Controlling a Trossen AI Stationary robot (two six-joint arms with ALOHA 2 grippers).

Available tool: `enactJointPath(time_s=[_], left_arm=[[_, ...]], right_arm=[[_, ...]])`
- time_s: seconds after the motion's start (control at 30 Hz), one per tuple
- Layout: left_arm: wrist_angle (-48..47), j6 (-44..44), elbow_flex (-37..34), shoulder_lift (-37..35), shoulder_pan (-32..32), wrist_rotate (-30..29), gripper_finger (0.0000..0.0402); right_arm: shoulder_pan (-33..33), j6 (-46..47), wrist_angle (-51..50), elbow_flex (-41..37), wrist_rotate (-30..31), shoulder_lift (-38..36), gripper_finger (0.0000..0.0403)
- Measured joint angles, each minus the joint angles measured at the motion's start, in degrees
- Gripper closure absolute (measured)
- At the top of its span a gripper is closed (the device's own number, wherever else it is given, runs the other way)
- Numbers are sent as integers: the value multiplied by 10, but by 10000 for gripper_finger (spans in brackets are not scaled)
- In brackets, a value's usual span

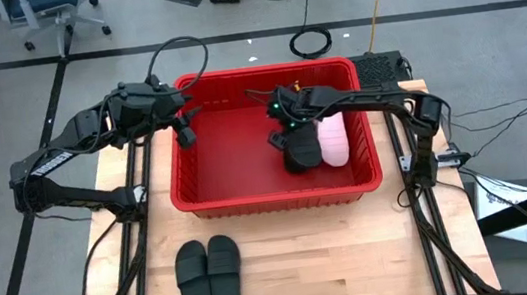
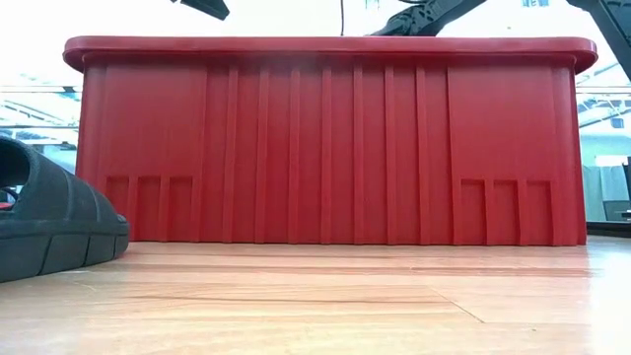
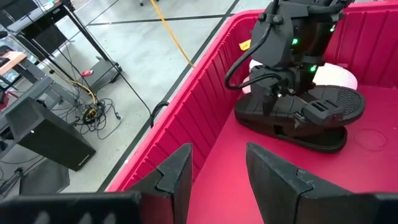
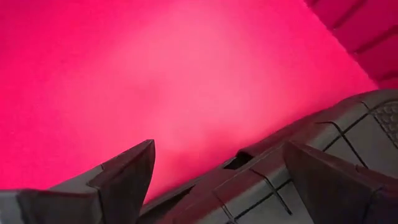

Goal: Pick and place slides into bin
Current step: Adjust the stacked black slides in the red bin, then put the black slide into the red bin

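Observation:
The red bin [image 1: 270, 199] stands at the middle of the table. A black slide [image 3: 311, 118] lies on the bin's floor at its right side, and a pale pink slide [image 1: 333, 141] lies beside it toward the right wall. My right gripper [image 1: 282, 137] hangs open just over the black slide, slanting down, and the slide's sole edge [image 4: 267, 180] shows between its fingers. My left gripper [image 3: 217, 155] is open and holds nothing, above the bin's left part near the far wall. Two black slides [image 1: 209, 275] lie side by side, soles down, near the table's front edge. My right gripper stands spread over the black slide in the bin, which lies on the floor. I cannot tell whether its fingers touch the slide.
The bin's left half floor [image 1: 225, 162] is bare red plastic. In the low view the bin's near wall [image 2: 325, 148] fills the picture, with one black slide [image 2: 49, 222] at the left. Bare wood lies to the right of the two slides.

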Motion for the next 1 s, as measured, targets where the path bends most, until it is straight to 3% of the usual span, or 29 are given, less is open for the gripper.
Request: enactJointPath(time_s=[0.27,0.47,0.8,1.0], left_arm=[[4,5,0,0,0,-10,254],[15,18,0,-18,-2,2,254],[36,6,0,-94,-2,121,254],[40,-91,0,-139,-6,202,254]], right_arm=[[2,25,71,-2,-12,-55,55],[6,98,197,-1,-15,-109,55],[47,237,422,-1,-15,-154,55],[84,300,542,-1,-15,-153,55]])
